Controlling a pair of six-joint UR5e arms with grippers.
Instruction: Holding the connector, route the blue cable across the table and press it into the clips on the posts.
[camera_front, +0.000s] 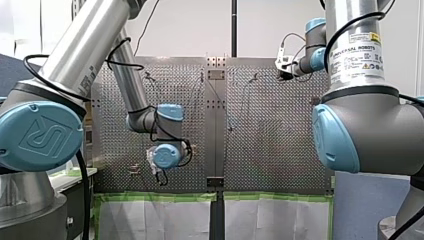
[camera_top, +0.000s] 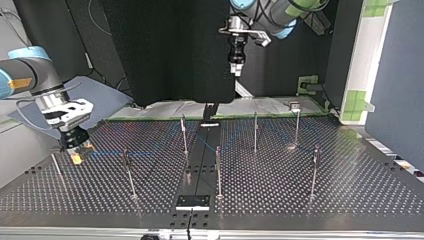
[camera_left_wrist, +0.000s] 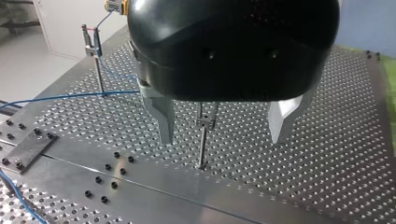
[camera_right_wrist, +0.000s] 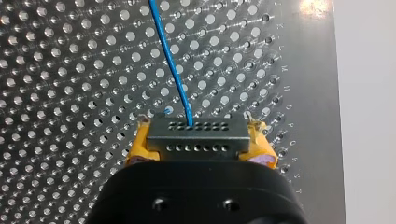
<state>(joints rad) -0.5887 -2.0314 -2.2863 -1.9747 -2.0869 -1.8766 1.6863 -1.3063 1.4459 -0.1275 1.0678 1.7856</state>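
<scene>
My right gripper (camera_right_wrist: 198, 142) has yellow pads shut on a grey connector (camera_right_wrist: 196, 132) with rows of small holes, low over the perforated table. The blue cable (camera_right_wrist: 172, 60) leaves the connector's face and runs ahead across the plate. In the top view this gripper (camera_top: 75, 146) is at the left, and the cable (camera_top: 145, 151) trails rightward to the posts. My left gripper (camera_left_wrist: 220, 140) is open with nothing between its metal fingers (camera_left_wrist: 164, 119). A clip post (camera_left_wrist: 202, 135) stands beyond their gap. It hangs high at the back in the top view (camera_top: 235, 70).
Several thin clip posts stand on the plate, such as one (camera_top: 184, 132) near the centre seam and one (camera_top: 315, 170) at the top view's right. A post (camera_left_wrist: 98, 60) ahead of my left gripper carries the cable. A bolted metal strip (camera_top: 192, 201) crosses the middle.
</scene>
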